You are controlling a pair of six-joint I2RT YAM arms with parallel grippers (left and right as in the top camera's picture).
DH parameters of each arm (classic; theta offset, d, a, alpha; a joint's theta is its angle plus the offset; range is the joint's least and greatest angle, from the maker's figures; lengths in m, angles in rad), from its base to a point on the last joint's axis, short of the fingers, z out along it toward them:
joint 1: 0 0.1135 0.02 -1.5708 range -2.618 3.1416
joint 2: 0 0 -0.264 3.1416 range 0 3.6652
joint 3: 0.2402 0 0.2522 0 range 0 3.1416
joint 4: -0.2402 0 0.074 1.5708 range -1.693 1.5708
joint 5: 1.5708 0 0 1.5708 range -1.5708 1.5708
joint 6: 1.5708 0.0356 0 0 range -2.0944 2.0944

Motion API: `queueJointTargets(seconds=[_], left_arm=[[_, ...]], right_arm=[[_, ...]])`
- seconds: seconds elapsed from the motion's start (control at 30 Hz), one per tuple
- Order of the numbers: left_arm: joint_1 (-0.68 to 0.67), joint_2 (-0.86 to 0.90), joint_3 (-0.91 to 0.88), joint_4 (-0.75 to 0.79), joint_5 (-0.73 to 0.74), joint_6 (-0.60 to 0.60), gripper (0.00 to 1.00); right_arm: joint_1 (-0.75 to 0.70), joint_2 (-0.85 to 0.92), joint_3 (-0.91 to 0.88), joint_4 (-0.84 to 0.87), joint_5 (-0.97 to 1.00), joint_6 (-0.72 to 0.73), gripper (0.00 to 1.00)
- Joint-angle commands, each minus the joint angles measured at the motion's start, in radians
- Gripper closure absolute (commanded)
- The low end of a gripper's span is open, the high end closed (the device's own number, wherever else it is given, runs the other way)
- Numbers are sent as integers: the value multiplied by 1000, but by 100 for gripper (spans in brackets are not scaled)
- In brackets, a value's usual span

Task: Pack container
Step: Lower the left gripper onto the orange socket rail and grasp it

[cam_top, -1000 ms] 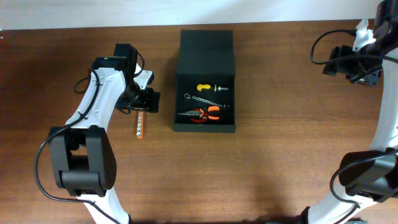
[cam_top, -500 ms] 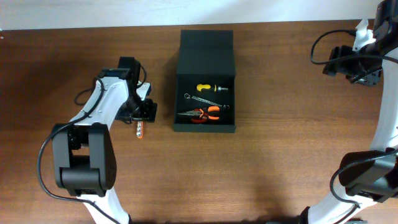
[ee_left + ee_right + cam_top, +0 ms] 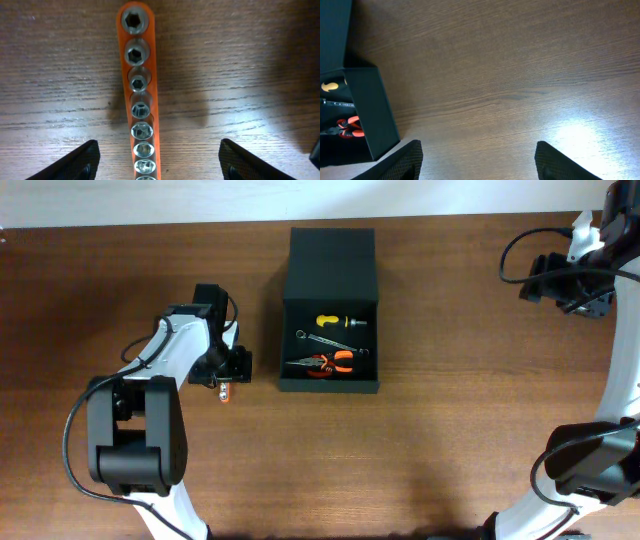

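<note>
The left tool (image 3: 160,167) hangs spread wide over an orange socket rail (image 3: 140,90) lying on the worktop (image 3: 240,75), one finger on each side and clear of it. Near its 3 o'clock sits the dark box (image 3: 330,385), its lid folded back toward 12 o'clock. It holds pliers (image 3: 328,363), a wrench (image 3: 325,340) and a yellow screwdriver (image 3: 330,321). Farthest, at the box's 2 o'clock, the right tool (image 3: 480,165) is released, gaping over bare wood.

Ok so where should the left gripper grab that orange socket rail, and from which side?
Pinch the orange socket rail across its narrow width, on its long side edges, coming straight down from above. It lies flat on the table, long and thin, and the open left gripper straddles it.
</note>
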Motion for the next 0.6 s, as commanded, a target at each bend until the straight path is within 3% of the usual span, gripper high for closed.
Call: queueJointTargets(seconds=[0.0,0.57], left_arm=[[7,-11,-15,8,-10,-25,21],[7,35,-15,15,-10,-24,23]], right_arm=[[2,3,0,2,5,5,28],[2,3,0,-1,5,5,28]])
